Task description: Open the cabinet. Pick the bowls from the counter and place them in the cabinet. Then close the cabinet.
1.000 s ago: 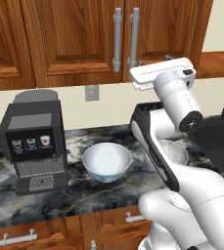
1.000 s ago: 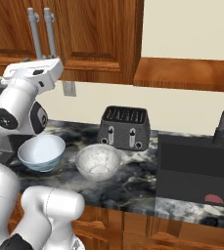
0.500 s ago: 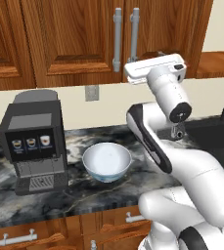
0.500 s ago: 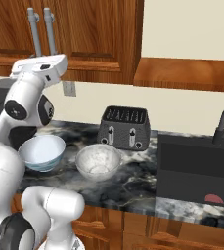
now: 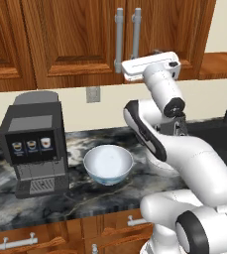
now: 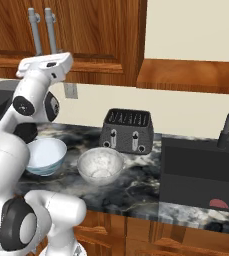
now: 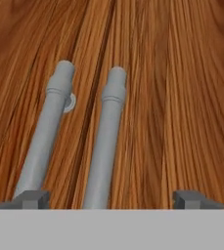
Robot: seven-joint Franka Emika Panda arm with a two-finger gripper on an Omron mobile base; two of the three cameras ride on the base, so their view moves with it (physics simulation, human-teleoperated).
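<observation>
From the left, we see the cabinet (image 5: 110, 39) shut, the pincer (image 5: 126, 70) raised at the foot of its handles (image 5: 127, 37). From the right, both bowls (image 6: 100, 165) sit on the surface (image 6: 136, 187) below the cabinet. Looking along the hand, the fingertips (image 7: 33, 199) stand spread and empty around only the right one of the two upright bars; their lower ends are cut off.

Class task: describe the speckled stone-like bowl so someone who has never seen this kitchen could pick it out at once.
Find the dark marble counter under the wooden cabinet. In front of the black toaster sit two bowls side by side. The speckled bowl is the one nearer the toaster: grey-white and stone-like, while its neighbour, the white bowl, is smooth with blue outside.
</observation>
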